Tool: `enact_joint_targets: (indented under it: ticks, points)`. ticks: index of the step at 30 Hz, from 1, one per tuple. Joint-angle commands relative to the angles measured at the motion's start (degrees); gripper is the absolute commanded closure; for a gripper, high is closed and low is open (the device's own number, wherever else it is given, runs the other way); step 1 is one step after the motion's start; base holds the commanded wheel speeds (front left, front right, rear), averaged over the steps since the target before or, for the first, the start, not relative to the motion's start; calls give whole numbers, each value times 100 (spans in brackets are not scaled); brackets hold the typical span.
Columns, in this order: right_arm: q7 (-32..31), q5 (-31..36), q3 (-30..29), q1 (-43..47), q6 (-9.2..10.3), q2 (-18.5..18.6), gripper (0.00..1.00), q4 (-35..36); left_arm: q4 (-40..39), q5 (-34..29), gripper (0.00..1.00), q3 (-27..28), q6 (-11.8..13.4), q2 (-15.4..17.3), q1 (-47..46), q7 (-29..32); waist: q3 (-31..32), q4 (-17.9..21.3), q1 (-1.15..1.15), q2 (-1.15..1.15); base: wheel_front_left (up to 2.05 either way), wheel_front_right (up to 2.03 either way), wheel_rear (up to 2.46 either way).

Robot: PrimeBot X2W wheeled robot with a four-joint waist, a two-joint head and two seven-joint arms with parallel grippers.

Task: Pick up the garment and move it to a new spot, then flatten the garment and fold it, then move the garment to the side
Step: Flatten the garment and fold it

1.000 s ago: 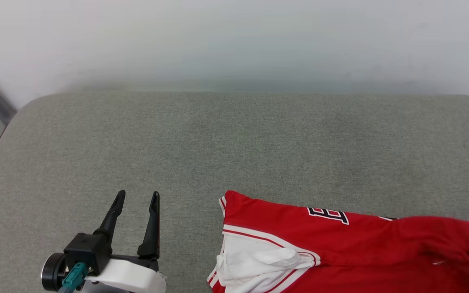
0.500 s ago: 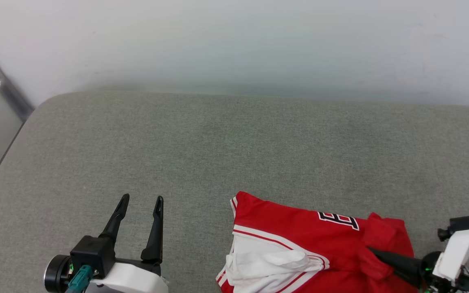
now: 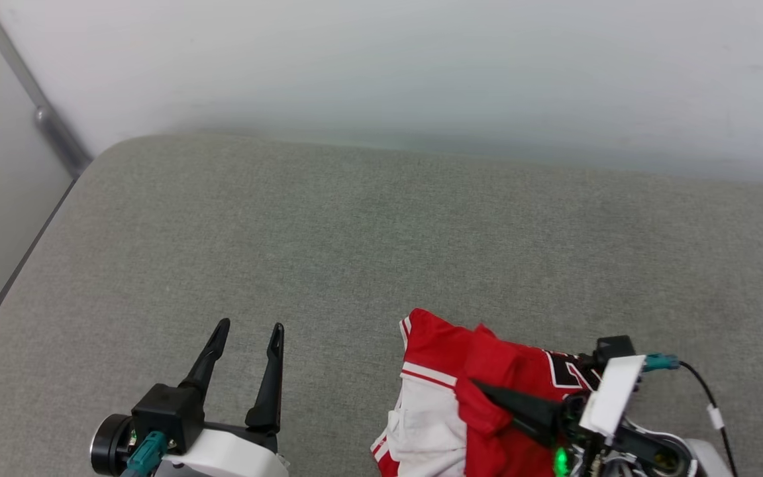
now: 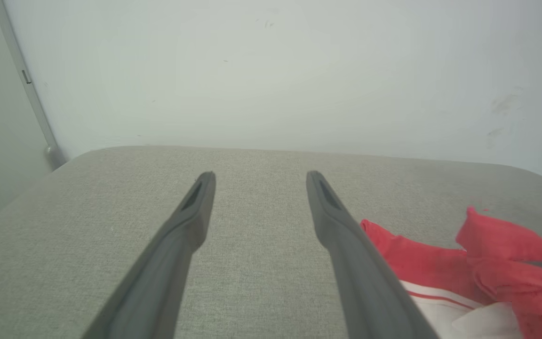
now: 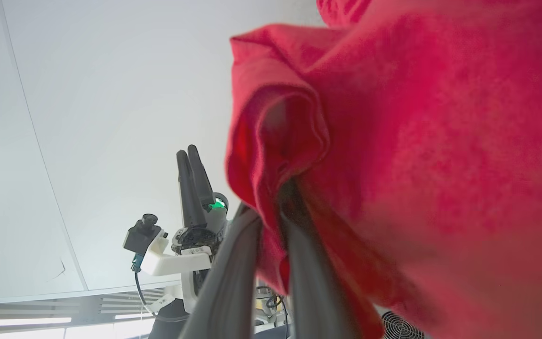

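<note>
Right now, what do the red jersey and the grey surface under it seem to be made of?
Red jersey shirt with white sleeves: soft, matte knit fabric, probably synthetic; it bunches into limp folds where the right pincer clamps it. Grey cushioned surface: apparently woven upholstery cloth, matte, with a fine heathered texture and a rounded padded edge.

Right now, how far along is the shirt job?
Done: the right gripper is shut on a fold of the shirt. In hand: the folding; most of it lies on the grey pad. To do: finishing the fold, setting aside. The left gripper is open, empty.
</note>
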State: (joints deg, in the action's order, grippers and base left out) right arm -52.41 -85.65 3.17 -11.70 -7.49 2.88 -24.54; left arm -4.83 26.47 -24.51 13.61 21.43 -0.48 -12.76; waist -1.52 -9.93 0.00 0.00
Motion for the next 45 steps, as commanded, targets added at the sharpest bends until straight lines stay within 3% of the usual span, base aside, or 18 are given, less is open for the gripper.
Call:
enact_joint_targets:
  ticks: [1, 10, 11, 12, 13, 21, 29, 33, 37, 45]
  points:
    - [327, -225, 396, -136, 0, -1, 100, -120, 22, -9, 0, -25, -41, -31, -105, -38, -57, -70, 0, 0, 0, 0, 0]
    - [1365, -368, 1143, -393, 0, 0, 100, -679, 86, -17, 0, -48, -98, -116, -228, -114, -278, -181, 0, 0, 0, 0, 0]
    - [1460, -298, 1198, -444, 0, 0, 69, -698, 95, -16, 0, -40, -103, -126, -239, -123, -307, -175, 0, 0, 0, 0, 0]
    - [1532, -285, 1245, -485, 0, -1, 14, -705, 111, -11, 0, -37, -105, -135, -243, -131, -328, -165, 0, 0, 0, 0, 0]
    - [1593, -274, 1284, -510, 0, -1, 0, -683, 124, -8, 0, -28, -110, -137, -245, -143, -347, -150, 0, 0, 0, 0, 0]
    - [2304, 507, 1647, -638, 0, 142, 0, -137, 215, -26, 0, -14, -168, -130, -292, -180, -274, 29, 0, 0, 0, 0, 0]
    - [4087, 2697, 1819, -640, 0, 805, 0, 293, 219, -50, 0, -26, -106, -64, -204, -128, -66, 239, 0, 0, 0, 0, 0]
    - [4809, 4098, 1393, -505, 0, 1112, 0, 195, 190, -36, 0, -7, -47, -57, -135, -114, -1, 357, 0, 0, 0, 0, 0]
    - [5147, 5393, 633, -257, 1, 1164, 0, 342, 204, 1, 0, 38, 12, -73, -59, -145, 64, 490, 0, 0, 0, 0, 0]
    - [5265, 7189, -599, 657, 1, 711, 0, 1826, 285, 6, 0, 206, 152, -97, 148, -211, 261, 732, 0, 0, 0, 0, 0]
